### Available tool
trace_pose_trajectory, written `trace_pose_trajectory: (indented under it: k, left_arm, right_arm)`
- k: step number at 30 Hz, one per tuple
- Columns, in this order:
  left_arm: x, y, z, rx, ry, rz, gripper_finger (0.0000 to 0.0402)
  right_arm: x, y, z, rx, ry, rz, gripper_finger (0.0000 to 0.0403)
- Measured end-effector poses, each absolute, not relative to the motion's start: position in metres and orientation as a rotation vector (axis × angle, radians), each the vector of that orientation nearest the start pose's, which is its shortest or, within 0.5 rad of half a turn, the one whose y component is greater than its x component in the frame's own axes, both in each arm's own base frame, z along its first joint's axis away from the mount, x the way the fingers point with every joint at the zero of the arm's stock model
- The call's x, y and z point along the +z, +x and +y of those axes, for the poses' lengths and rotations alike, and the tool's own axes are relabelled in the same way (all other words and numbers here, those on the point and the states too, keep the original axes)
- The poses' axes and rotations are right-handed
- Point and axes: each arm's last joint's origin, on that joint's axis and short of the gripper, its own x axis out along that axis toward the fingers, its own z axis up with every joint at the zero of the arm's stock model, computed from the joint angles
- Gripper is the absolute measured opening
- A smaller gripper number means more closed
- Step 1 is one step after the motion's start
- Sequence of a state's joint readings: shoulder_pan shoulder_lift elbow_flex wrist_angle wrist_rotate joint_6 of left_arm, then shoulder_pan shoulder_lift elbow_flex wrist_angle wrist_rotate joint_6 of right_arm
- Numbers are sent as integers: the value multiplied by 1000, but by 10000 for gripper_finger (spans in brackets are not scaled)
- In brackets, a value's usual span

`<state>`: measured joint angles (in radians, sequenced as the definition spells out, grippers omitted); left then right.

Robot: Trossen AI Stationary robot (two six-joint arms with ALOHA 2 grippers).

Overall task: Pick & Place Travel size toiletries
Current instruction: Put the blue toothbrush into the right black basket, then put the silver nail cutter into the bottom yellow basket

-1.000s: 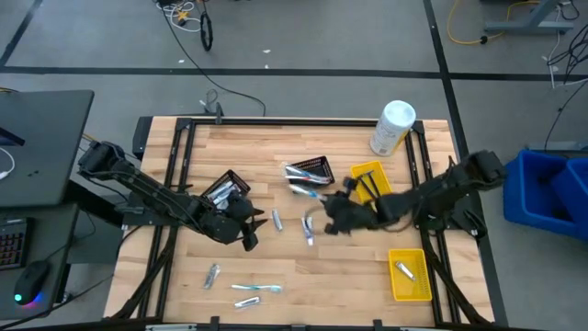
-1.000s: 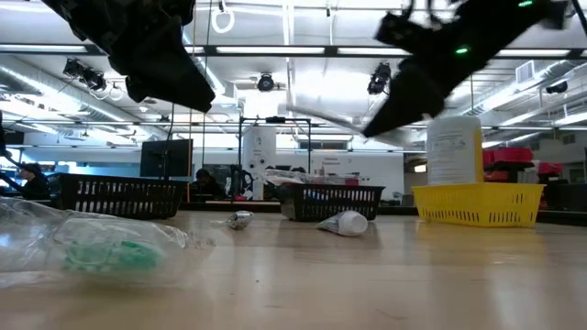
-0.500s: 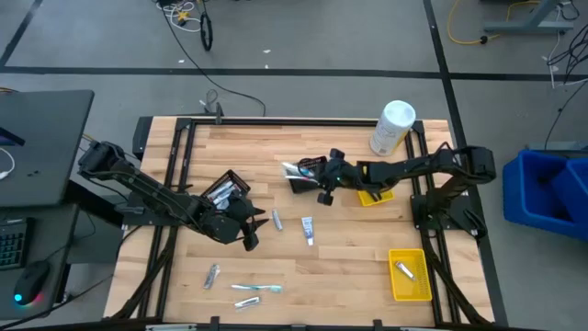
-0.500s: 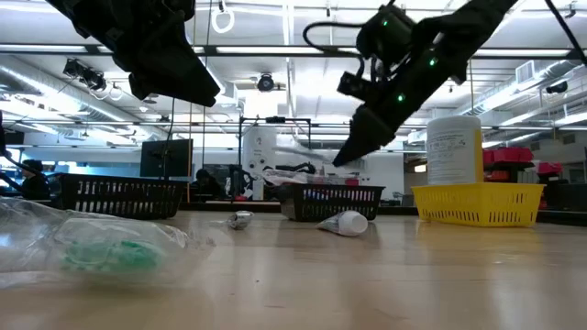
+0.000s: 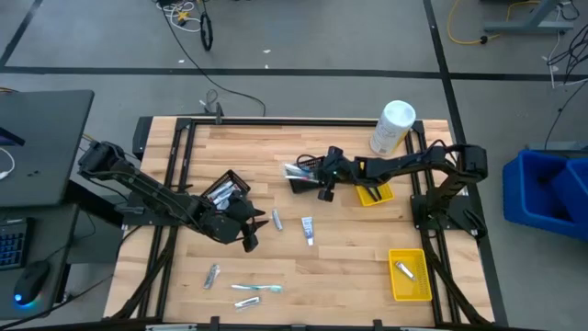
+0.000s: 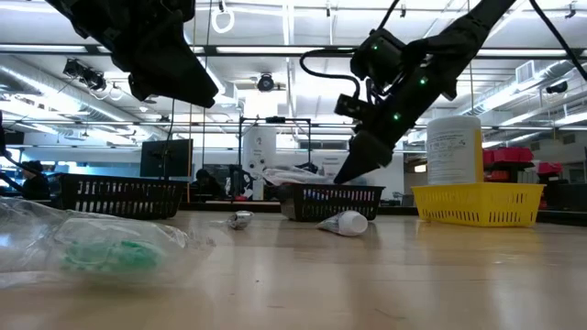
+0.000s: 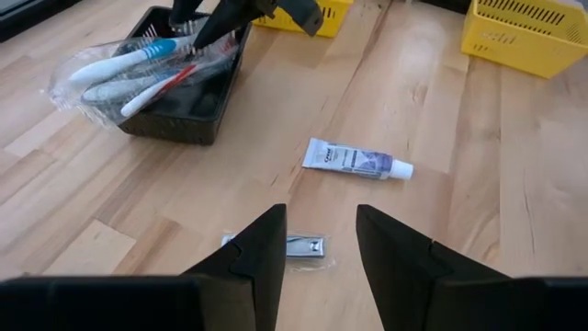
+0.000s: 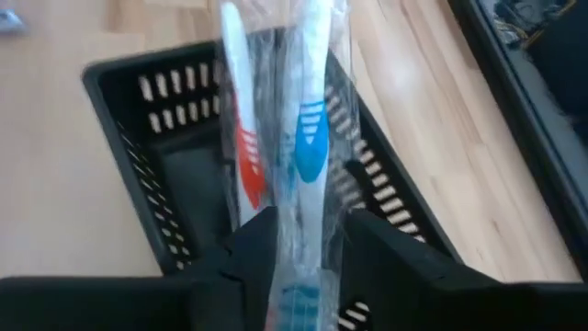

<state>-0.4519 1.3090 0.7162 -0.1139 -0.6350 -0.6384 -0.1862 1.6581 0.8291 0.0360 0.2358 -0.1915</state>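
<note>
Table (image 5: 276, 138): wood top, both arms over it.

Black mesh basket (image 8: 175, 156): sits directly beneath the R gripper (image 8: 308, 241).

R gripper: poised over the basket's near rim, w/ the toothbrush pack (image 8: 276, 119) running straight out ahead of it. We cannot tell whether it clamps the pack or has let go.

Toothbrush pack: clear sleeve, two brushes (one red-marked, one blue-marked). Long axis lies in line w/ the R gripper's reach. Near end is at the gripper; far end extends across the basket and, per the L wrist view, overhangs the far rim.

We judge the step as placement into the basket. Next move turns on that in-line axis: withdraw upward, not sideways, to avoid dragging the sleeve out.

L gripper (image 7: 317, 230): spread, nothing between the jaws, well apart from the basket.

Toothpaste tube (image 7: 354, 161): just ahead of the L gripper, lying crosswise to it. L arm is nearer.

Silvery packet (image 7: 299, 245): right below the L gripper.
</note>
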Motion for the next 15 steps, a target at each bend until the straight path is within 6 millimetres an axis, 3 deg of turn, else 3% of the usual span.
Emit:
trace_pose_trajectory:
  k: [8,15]
  left_arm:
    - [212,239,-97,354,-243,520,142]
    - [212,239,-97,354,-243,520,142]
  right_arm:
    - [162,315,-60,-343,-224,806,222]
    - [183,315,-33,-357,-279,727,252]
